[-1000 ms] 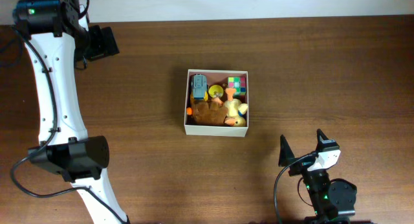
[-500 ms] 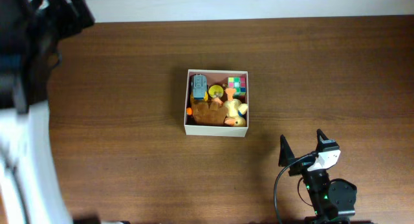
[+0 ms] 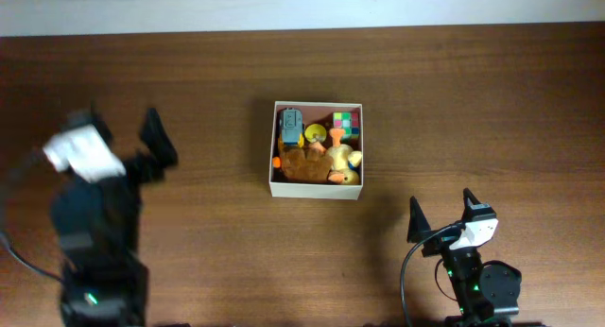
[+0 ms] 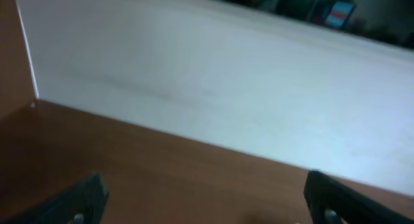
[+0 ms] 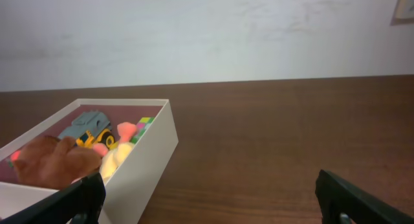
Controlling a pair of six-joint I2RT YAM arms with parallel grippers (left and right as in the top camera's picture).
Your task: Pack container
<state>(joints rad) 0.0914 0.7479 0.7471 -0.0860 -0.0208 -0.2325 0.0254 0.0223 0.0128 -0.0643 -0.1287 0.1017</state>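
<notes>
While L claw (image 3: 125,129) and R claw (image 3: 442,214) are both wide open, empty, container (image 3: 317,189) w/ toys (image 3: 317,149) sits on desk (image 3: 217,72): ahead-left of R claw, off to right of L claw, well apart.
</notes>
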